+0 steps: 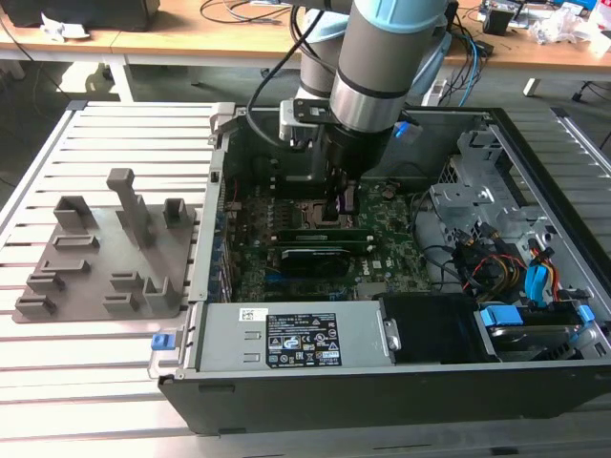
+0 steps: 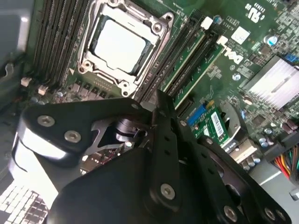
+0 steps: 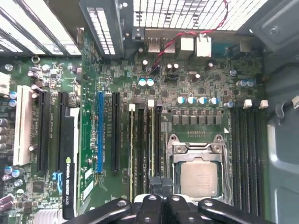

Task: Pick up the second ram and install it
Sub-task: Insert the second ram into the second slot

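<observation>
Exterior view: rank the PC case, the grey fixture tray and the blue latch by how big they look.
1. PC case
2. Grey fixture tray
3. Blue latch

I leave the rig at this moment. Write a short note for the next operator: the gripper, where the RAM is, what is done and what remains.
Gripper: low inside the case, its tip at one end of the second ram.
Second ram: upright in a slot beside the CPU socket, with another stick nearby.
Done: picked up and brought to the slot.
Left: full seating is not confirmed.
</observation>
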`<state>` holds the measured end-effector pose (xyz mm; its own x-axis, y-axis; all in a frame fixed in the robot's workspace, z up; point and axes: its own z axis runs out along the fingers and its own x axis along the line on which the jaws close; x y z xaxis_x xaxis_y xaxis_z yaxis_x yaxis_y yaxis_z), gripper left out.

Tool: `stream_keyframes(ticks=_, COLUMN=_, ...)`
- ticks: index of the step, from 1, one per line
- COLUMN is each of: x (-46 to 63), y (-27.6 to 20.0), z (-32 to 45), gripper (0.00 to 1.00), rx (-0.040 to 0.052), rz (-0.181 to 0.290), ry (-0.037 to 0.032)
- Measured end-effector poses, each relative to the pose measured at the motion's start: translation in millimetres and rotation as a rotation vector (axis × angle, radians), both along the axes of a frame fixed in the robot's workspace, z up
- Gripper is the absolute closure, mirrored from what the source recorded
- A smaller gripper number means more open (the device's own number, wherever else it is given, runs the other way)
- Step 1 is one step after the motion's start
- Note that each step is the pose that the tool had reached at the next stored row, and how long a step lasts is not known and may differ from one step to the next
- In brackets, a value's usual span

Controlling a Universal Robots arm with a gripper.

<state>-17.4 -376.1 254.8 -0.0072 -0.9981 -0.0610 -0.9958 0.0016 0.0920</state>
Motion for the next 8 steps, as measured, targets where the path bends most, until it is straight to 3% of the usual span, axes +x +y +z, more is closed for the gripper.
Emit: stream_keyframes(ticks=8, x=-0.1, y=0.0, z=1.2, gripper=0.89, rx=-0.0003, rz=0.000, ry=0.0001)
